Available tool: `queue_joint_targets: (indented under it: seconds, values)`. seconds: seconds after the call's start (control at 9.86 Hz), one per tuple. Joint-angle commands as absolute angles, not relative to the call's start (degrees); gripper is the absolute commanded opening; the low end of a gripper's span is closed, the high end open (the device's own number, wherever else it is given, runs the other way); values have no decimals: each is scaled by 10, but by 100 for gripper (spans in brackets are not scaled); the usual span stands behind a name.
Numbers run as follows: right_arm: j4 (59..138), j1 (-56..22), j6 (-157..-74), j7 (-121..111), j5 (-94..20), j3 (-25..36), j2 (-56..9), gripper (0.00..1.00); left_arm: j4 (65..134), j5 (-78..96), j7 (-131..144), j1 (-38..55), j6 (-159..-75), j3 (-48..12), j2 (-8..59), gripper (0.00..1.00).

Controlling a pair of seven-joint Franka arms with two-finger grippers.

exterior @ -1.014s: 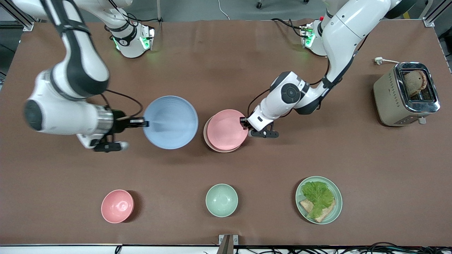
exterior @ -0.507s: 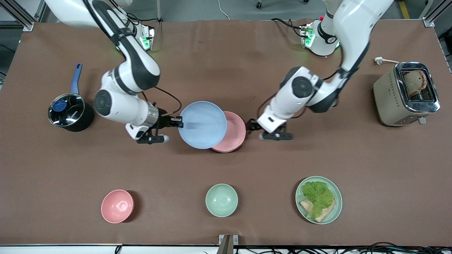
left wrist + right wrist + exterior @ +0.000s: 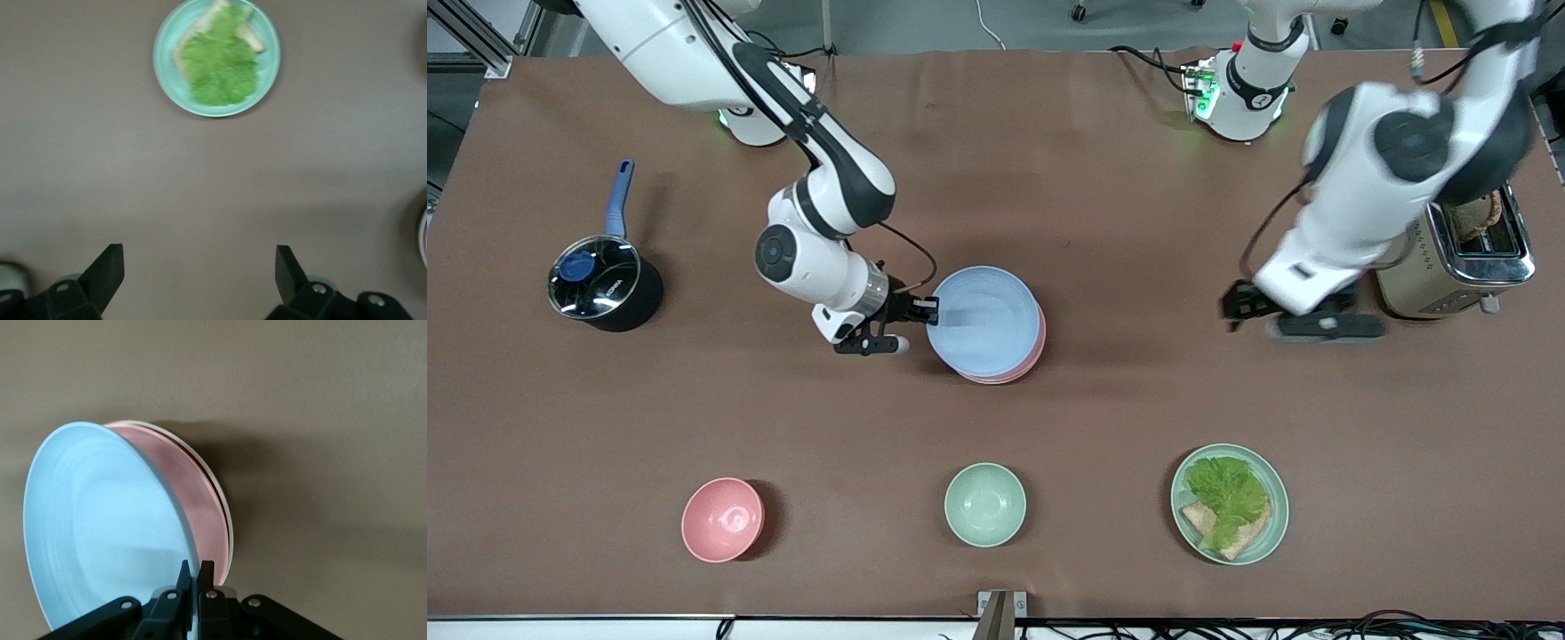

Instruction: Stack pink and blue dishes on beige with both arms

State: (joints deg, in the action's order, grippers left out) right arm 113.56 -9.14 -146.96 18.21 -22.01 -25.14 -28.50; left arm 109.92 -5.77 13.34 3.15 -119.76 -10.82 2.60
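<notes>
The light blue plate [image 3: 983,320] [image 3: 100,527] lies tilted over the pale pink plate [image 3: 1039,342] [image 3: 190,487]. It covers most of the pink plate. My right gripper [image 3: 935,309] [image 3: 195,568] is shut on the blue plate's rim at the edge toward the right arm's end. The pink plate rests on the beige plate [image 3: 218,495], of which only a thin cream rim shows, in the right wrist view. My left gripper [image 3: 1240,307] [image 3: 199,252] hangs open and empty over bare table beside the toaster.
A black pot with a blue handle [image 3: 605,284] stands toward the right arm's end. Nearer the camera are a pink bowl [image 3: 722,519], a mint bowl [image 3: 984,504] and a mint plate with lettuce and bread [image 3: 1230,503] [image 3: 217,59]. The toaster [image 3: 1458,240] holds bread.
The right arm has carried the blue plate toward the left arm's end until it lies over the pink plate. The left gripper has left the pink plate's rim and drawn back to the toaster.
</notes>
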Motion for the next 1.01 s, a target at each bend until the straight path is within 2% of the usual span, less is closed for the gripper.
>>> queue_joint_targets:
  seconds: [0.0, 0.3, 0.51, 0.61, 0.81, 0.91]
  values:
    - [1148, -90, -1484, 197, -218, -255, -272, 2, 1000, -47, 75, 37, -1057, -78, 24, 100]
    - [1148, -93, -1502, 196, -217, -254, -288, 4, 855, -4, 31, 31, -877, -43, 21, 100]
    - [1148, -95, -1507, 197, -218, -255, -295, 8, 852, -3, 27, 24, -825, -35, -15, 100]
    - [1148, -95, -1505, 197, -217, -254, -295, 22, 846, 1, 28, 22, -825, -31, -11, 100]
    - [1147, -92, -1502, 192, -209, -253, -289, 100, 822, -1, 31, 21, -824, -31, -3, 100]
    - [1146, -88, -1499, 191, -209, -252, -265, 100, 822, -4, 31, 21, -824, -30, -4, 100]
